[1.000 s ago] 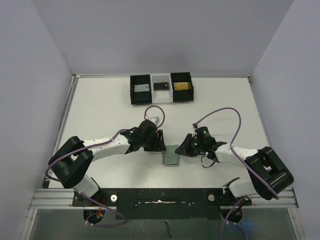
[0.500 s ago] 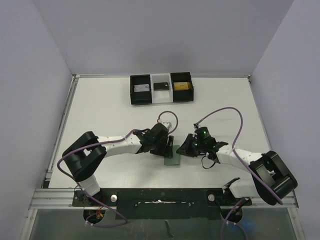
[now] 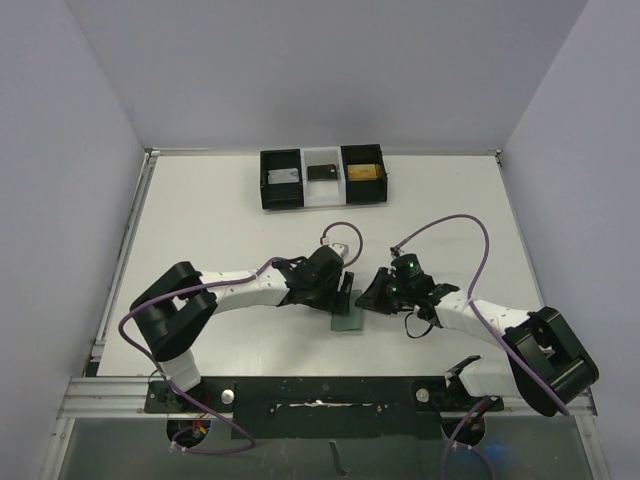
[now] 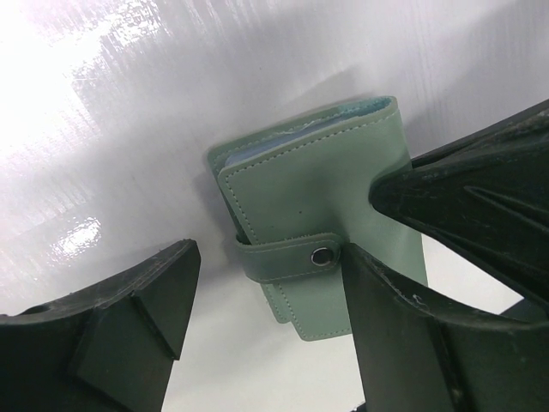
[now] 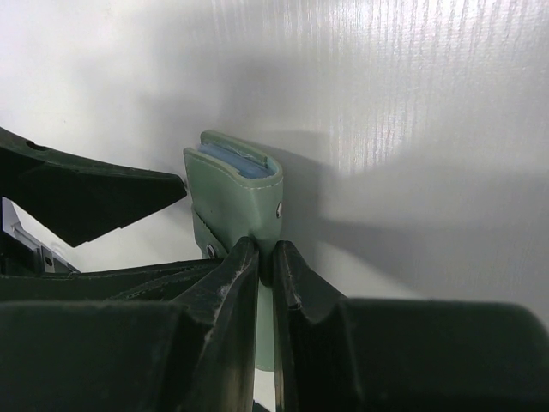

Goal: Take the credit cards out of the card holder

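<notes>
The sage-green card holder lies toward the table's 6 o'clock edge, folded, with its strap snapped. The right gripper, coming in from the holder's 3 o'clock, pinches its edge. The left gripper, at the holder's 11 o'clock, has its jaws spread wide above it. At the table's 12 o'clock, black and white boxes hold a grey card, a dark card and a gold card.

Both arms stretched low and forward, forearms converging toward centre. Left arm: elbow bent near base, wrist angled right. Left end effector: fingers spread wide apart. Right arm: reaching left. Right end effector: fingers nearly together, pinching edge of card holder.
</notes>
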Tool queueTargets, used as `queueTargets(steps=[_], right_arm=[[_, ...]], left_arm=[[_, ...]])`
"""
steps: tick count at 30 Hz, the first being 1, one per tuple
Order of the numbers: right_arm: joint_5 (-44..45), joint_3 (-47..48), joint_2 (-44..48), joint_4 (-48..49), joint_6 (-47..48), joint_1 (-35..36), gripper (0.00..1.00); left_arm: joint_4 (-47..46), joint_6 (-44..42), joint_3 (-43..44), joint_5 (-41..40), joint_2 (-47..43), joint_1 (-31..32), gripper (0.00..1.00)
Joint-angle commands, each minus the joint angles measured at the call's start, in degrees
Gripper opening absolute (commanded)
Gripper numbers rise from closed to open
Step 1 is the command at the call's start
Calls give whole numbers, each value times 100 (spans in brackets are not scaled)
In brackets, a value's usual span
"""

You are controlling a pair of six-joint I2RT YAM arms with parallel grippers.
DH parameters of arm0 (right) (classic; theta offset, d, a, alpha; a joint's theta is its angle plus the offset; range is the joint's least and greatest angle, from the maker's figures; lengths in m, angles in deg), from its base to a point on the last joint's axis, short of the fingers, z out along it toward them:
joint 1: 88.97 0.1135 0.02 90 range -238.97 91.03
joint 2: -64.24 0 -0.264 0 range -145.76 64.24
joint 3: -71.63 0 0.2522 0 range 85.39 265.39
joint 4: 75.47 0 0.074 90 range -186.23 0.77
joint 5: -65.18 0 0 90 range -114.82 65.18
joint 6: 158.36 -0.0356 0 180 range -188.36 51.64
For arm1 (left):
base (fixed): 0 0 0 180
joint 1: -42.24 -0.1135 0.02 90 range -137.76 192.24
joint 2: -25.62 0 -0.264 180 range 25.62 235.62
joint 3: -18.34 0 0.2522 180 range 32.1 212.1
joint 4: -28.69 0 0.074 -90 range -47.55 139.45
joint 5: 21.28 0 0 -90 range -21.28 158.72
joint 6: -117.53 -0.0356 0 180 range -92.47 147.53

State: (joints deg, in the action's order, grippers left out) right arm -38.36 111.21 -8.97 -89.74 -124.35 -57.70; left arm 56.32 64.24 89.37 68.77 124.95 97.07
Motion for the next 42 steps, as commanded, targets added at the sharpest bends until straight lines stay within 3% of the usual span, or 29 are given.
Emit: queueTargets(steps=[1,8,26,35,42], right_arm=[[14,184,220,108,-2,35,3],[192,135,383,-137,16,20,1],[132,155,335,-231,70,11,0],[102,149,262,-208,68,11,0],[73,279,-17,-189,153,-5,0]], left_arm=[[121,-29,284,-575,109,37,64],[687,292,7,-1588,-132,37,49],[1001,468,-137,-2212,-405,-230,47],[869,392,-220,-2053,-518,-310,47],[-168,149,-389,-583,-711,-355,57]])
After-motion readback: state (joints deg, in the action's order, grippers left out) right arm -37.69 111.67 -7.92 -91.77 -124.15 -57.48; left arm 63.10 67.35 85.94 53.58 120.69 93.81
